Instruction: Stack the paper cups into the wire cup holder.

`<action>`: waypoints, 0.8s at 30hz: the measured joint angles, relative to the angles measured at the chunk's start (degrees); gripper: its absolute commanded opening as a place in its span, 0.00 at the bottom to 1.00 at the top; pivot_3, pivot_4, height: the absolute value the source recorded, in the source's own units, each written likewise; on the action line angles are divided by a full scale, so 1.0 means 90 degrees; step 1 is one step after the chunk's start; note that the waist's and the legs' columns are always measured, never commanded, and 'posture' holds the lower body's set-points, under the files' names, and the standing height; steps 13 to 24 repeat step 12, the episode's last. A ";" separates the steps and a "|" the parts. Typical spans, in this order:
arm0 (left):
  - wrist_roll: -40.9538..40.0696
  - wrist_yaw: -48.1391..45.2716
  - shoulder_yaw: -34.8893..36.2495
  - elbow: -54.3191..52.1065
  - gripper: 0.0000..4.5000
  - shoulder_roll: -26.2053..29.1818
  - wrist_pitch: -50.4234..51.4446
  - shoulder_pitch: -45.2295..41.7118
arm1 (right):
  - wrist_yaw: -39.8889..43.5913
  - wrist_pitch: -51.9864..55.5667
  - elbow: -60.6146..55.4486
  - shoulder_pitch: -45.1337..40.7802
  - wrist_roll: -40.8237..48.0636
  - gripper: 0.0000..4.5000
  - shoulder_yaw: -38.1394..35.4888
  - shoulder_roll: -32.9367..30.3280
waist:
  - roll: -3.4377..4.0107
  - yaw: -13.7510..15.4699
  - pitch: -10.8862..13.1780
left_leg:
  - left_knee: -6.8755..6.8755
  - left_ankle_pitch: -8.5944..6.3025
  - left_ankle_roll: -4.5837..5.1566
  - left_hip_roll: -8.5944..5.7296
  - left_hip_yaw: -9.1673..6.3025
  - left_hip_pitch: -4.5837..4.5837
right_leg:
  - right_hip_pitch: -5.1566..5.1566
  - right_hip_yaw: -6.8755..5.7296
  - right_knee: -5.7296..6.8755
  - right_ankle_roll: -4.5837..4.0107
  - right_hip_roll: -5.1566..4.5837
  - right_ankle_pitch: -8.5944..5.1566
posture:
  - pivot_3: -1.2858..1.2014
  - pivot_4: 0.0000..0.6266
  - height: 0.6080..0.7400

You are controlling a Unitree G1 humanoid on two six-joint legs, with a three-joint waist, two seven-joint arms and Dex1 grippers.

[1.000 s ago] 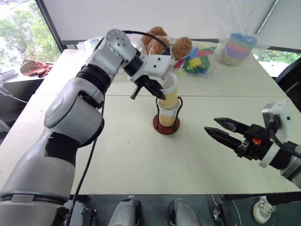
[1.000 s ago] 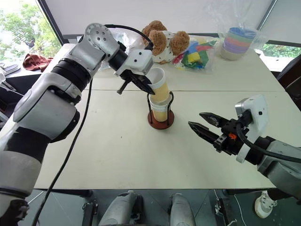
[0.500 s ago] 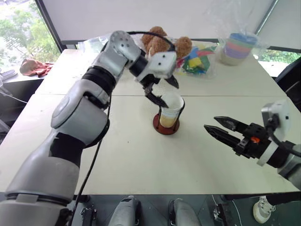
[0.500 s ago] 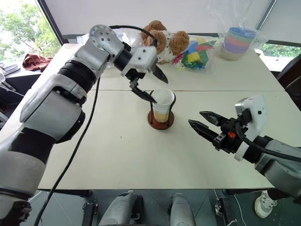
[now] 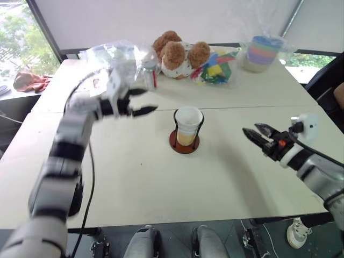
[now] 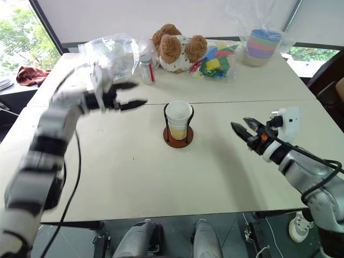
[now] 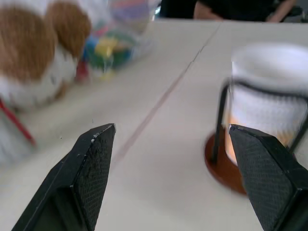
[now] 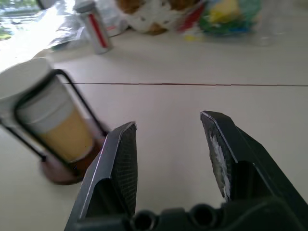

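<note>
I see my left end effector spread wide and empty, hanging over the counter left of the wire cup holder. My right end effector, also parted with nothing between its fingers, sits well to the holder's right. The paper cups stand nested inside the holder at mid-counter.

The paper cups sit nested in the wire cup holder mid-table. Behind stand a soda can and teddy bear. The left gripper is left of the holder, the right gripper right.
</note>
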 measured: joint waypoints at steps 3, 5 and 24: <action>-0.0136 0.1534 0.0686 -0.1766 0.86 -0.0632 0.0644 0.1209 | 0.0049 -0.0488 0.0478 -0.0364 -0.0515 0.51 0.0145 0.0456 | 0.0004 0.0101 -0.0004 | 0.0001 0.0002 -0.0005 -0.0004 -0.0014 0.0004 | 0.0013 0.0000 -0.0002 0.0000 -0.0002 0.0000 | 0.52 0.24 1.00; -0.0184 0.2365 0.1016 -0.2414 0.86 -0.1129 0.0805 0.1818 | 0.0065 -0.0813 0.0807 -0.0405 -0.0865 0.51 0.0211 0.0723 | 0.0007 0.0158 -0.0009 | 0.0002 0.0004 -0.0007 -0.0007 -0.0013 0.0016 | 0.0026 0.0001 -0.0004 0.0000 -0.0002 0.0000 | 0.52 0.24 1.00; 0.0120 0.3565 0.1245 -0.2905 0.86 -0.1906 0.0784 0.3094 | -0.0036 -0.1660 0.1820 -0.0334 -0.1946 0.51 0.0348 0.1489 | 0.0014 0.0211 -0.0015 | -0.0001 -0.0007 0.0011 -0.0009 -0.0005 0.0080 | 0.0068 0.0004 0.0005 -0.0007 0.0003 0.0002 | 0.52 0.24 1.00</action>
